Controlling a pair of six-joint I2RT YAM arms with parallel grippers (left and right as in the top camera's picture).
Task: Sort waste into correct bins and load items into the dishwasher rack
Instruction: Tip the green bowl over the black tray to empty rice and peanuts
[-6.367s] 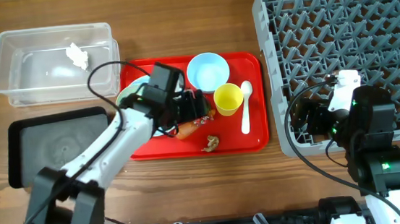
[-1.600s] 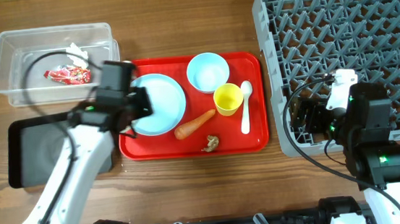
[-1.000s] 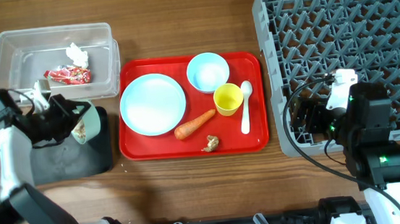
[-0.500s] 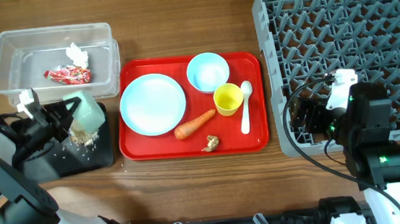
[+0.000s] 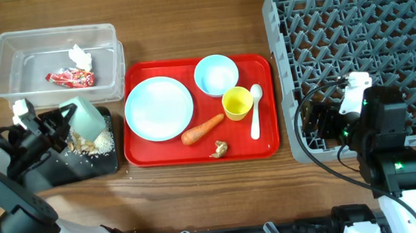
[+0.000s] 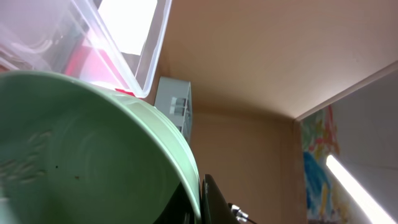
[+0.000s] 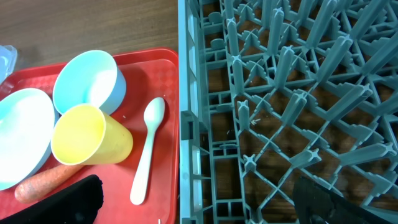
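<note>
More rice scraps (image 5: 93,144) are lying on the black tray (image 5: 54,166) than a moment ago, and I am tipping the bowl (image 5: 86,117) further over it. My left end effector (image 5: 59,123) is clamping the bowl's rim. My right end effector (image 5: 318,126) is hanging with its fingers spread apart over the rack's (image 5: 352,36) corner beside the red tray (image 5: 267,145). The wrapper (image 5: 70,79) and tissue (image 5: 80,57) are lying in the clear tub (image 5: 8,73). The plate (image 5: 159,108), second bowl (image 5: 216,75), cup (image 5: 237,103), spoon (image 5: 255,111), carrot (image 5: 202,130) and brown lump (image 5: 218,148) are sitting on the red tray.

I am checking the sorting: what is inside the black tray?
Whitish rice scraps lie in the black tray, near its upper right corner. The tilted pale bowl above it and the left arm cover the tray's upper and left parts, so anything there cannot be seen.
</note>
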